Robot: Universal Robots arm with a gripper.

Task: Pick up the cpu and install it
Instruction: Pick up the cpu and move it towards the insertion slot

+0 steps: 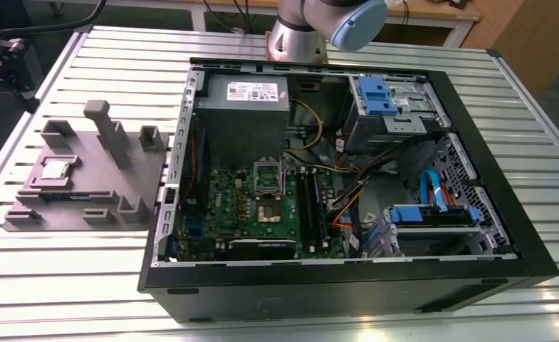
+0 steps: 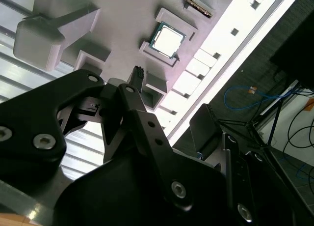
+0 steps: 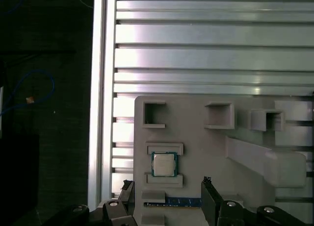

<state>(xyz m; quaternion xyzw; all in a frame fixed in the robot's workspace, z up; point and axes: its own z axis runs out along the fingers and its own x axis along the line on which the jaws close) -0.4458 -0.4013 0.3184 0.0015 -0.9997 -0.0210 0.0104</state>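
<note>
Slatted metal table bearing two items. At the exterior view's left, a grey moulded holder with upright posts and recesses. Just beside it, an open black computer case containing a green motherboard, a grey power supply, blue drive brackets and loose cables.

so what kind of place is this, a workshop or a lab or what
Most likely a robotics lab bench for PC assembly: an open computer case lies on a slatted metal table, a robot arm stands by it, and a grey fixture beside the case holds the cpu.
</note>
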